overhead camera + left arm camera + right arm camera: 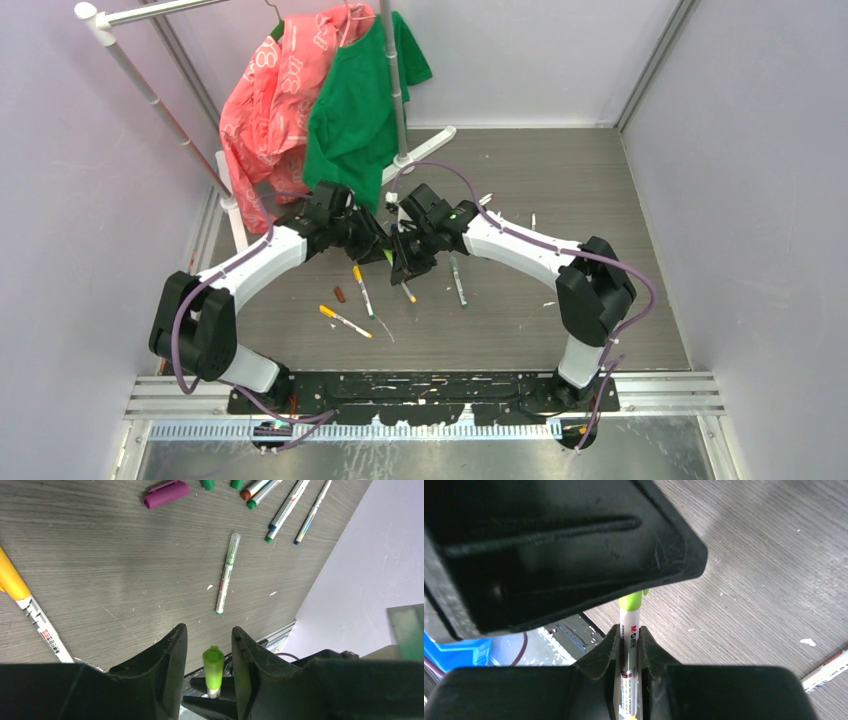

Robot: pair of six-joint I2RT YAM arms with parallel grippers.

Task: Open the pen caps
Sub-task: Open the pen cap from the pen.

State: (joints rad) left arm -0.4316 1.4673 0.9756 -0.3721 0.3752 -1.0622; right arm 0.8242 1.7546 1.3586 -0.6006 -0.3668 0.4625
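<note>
My right gripper [630, 629] is shut on the white barrel of a pen [629, 640], which points up toward the left gripper. The pen's light-green cap [213, 666] stands between the fingers of my left gripper [208, 628]. A gap shows on each side of the cap, so those jaws are open. In the top view the two grippers meet mid-table, left [375, 243] and right [407, 258]. In the right wrist view the left gripper's body [549, 545] hides most of the cap [632, 600]. A loose magenta cap [166, 493] lies on the table.
Other pens lie on the table: a clear-capped one [227, 572], a yellow-tipped one [22, 602], several [287, 507] near the wall, and more [345, 321] in front of the arms with a brown cap [339, 294]. A rack with pink and green shirts [330, 100] stands behind.
</note>
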